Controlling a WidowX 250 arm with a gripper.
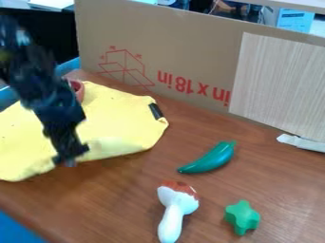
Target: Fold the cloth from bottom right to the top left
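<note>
The yellow cloth (pixel 120 126) lies on the left of the counter (pixel 215 206). It looks light, soft and floppy; a deep pinch at its near right edge should hold best. The hand (pixel 70 160) is at the near edge, whether open or gripping cannot be told. At the far edge is 1 reddish container (pixel 77 89), contents hidden.

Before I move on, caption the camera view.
Gripper at the near edge of the yellow cloth; toy chili, mushroom and star nearby.
</note>
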